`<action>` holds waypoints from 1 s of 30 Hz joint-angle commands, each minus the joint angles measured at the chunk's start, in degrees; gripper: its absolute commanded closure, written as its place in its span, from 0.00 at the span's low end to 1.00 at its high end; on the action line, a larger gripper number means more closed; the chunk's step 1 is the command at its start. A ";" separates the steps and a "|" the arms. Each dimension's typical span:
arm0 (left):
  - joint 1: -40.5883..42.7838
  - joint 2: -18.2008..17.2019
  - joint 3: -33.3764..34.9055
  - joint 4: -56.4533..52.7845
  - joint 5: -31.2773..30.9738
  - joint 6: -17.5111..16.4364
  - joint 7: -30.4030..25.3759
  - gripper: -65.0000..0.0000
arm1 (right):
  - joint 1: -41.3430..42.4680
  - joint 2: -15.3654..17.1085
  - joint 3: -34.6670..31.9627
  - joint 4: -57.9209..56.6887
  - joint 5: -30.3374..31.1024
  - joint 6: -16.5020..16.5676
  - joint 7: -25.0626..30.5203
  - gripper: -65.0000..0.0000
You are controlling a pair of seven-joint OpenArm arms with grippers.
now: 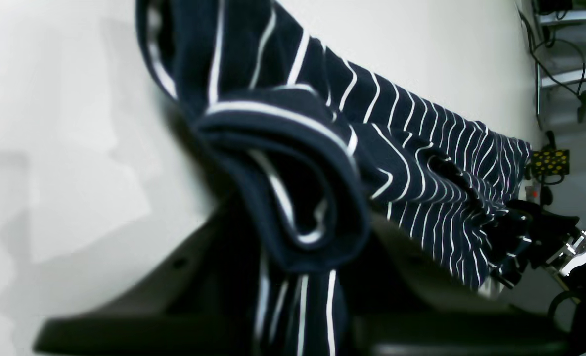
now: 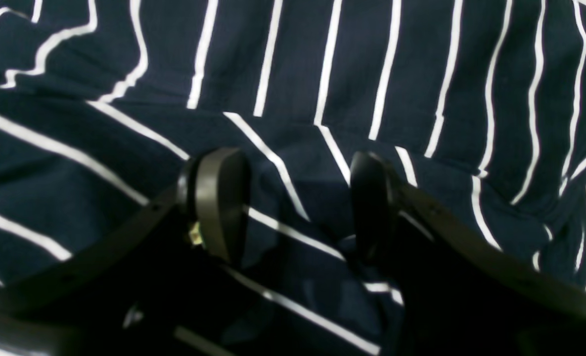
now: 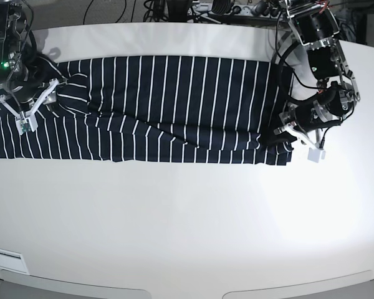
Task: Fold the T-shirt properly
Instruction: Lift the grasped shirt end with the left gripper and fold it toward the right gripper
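No readable writing on the T-shirt (image 3: pixel 162 106) (white stripes only).

White rounded table (image 3: pixel 187 224), bright even light, cables (image 3: pixel 174 9) along the far edge

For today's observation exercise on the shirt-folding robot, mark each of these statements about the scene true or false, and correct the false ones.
1. The T-shirt is dark with thin white stripes. True.
2. The left gripper has a bunch of the shirt's fabric pinched in it. True.
3. The right gripper is clamped shut on the fabric. False: its jaws stand apart over the cloth.
4. The shirt hangs over the edge of the table. False: it lies wholly on the white tabletop.
5. The two arms are at opposite ends of the shirt. True.
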 commanded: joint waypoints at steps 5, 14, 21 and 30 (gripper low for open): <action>-0.48 -3.58 -0.13 0.42 -0.09 0.44 0.02 1.00 | 0.52 1.05 0.66 1.03 0.20 0.00 1.03 0.44; -0.63 -11.26 -0.15 0.42 -0.48 0.24 -1.36 1.00 | 0.63 1.03 0.66 8.26 0.22 2.95 1.09 0.44; -0.59 -16.17 -0.15 0.42 -6.25 -2.84 1.62 1.00 | 0.59 0.94 0.48 9.77 0.20 2.95 6.08 1.00; -0.55 -18.05 -0.15 0.42 -20.46 -7.45 7.08 1.00 | 5.42 -1.90 0.48 -9.70 -0.68 8.35 13.53 1.00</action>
